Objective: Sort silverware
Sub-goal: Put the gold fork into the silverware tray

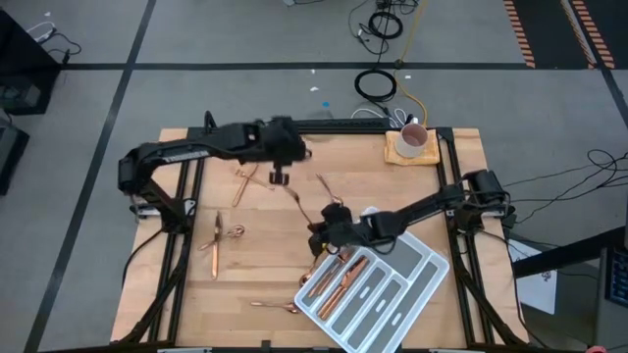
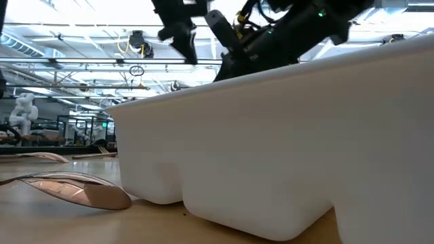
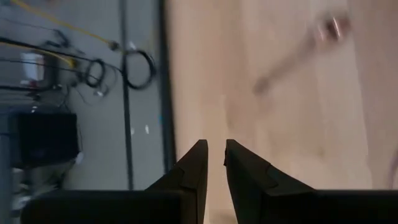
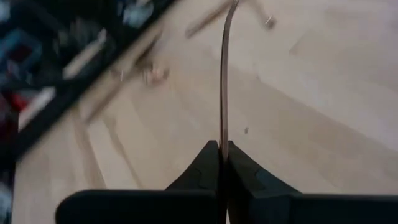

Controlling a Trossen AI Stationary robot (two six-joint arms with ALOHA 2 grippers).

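Observation:
Copper silverware lies scattered on the wooden table: two pieces (image 1: pixel 241 183) at the far left, a knife and a spoon (image 1: pixel 218 240) at the left, and a spoon (image 1: pixel 277 306) near the front edge, also in the low view (image 2: pixel 81 190). Several pieces (image 1: pixel 339 279) lie in the white divided tray (image 1: pixel 412 265). My right gripper (image 1: pixel 320 226) hovers just beyond the tray's far left corner, shut on a slim copper piece (image 4: pixel 224 93). My left gripper (image 1: pixel 278 178) hangs over the table's far middle, narrowly open (image 3: pixel 214 152) and holding nothing. My right gripper pinches one end of the slim copper piece (image 4: pixel 223 135) between its two shut fingers. The piece sticks out ahead of the fingers, along their line, and shows edge-on. The fingers slant down toward the table's far left. I cannot tell whether its free end (image 4: pixel 232 7) touches the table.
A white mug (image 1: pixel 413 139) stands on a tan mat at the far right corner. The tray (image 2: pixel 285 149) sits askew at the front right and fills most of the low view. Bare wood lies between the scattered pieces at the table's middle left.

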